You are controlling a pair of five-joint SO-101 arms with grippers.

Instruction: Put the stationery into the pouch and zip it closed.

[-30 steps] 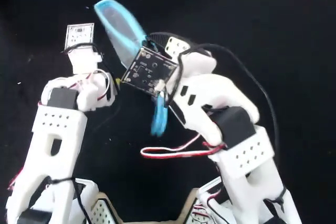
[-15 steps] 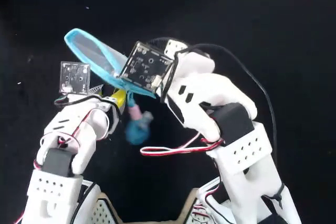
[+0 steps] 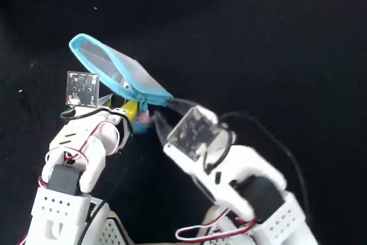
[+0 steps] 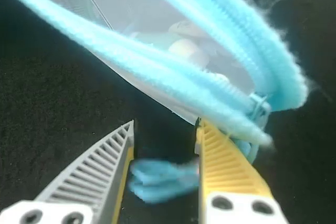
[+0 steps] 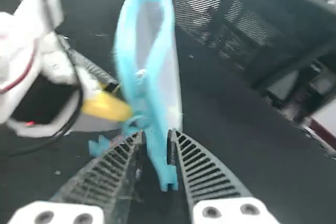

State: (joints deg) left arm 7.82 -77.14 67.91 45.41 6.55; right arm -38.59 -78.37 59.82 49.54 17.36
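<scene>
The left gripper [image 4: 165,124] stands just under the pouch [image 3: 109,64]. Its jaws are partly apart, and a blurred blue piece [image 4: 157,179] spans the gap from the grey inner face to the yellow one, but it hangs beyond them and is not held. The piece is the tag at the zip end of the pouch.

The right gripper [image 5: 156,132] sits just beside the left gripper. Its jaws are nearly together, with only a narrow gap between them, and they have let go of the blue-trimmed end of the pouch.

From that end the pouch slants away over the left gripper and across the black table [image 3: 275,55]. Its two fuzzy blue zip edges stand apart along most of their length. They meet at the zip pull [image 4: 258,107], close to the yellow finger. Pale items [image 4: 184,48] lie inside, behind the clear wall.
</scene>
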